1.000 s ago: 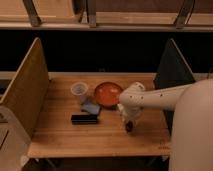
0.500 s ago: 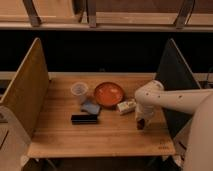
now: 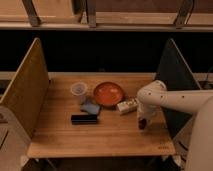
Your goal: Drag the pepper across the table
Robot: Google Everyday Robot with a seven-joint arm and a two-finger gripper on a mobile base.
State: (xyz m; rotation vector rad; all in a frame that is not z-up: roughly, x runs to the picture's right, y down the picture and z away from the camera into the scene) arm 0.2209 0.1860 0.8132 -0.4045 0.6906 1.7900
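No legible writing anywhere. Table (image 3: 107, 132): pale wood planks, upright panels at both ends. White arm (image 3: 172, 97) reaches in from the right, elbow bent, forearm dropping straight down. Gripper (image 3: 143, 123) at the tabletop near the right panel. Gripper fingers, small and dark, right at the tip; grip on the pepper cannot tell. Round orange bowl (image 3: 108, 93) mid-table. Clear cup (image 3: 78, 90) to its left. Blue sponge (image 3: 90, 107), flat black bar (image 3: 84, 119), white packet (image 3: 127, 105) beside the bowl.

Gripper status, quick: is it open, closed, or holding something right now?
Gripper: down at the table near its right end; open, closed or holding cannot be told.
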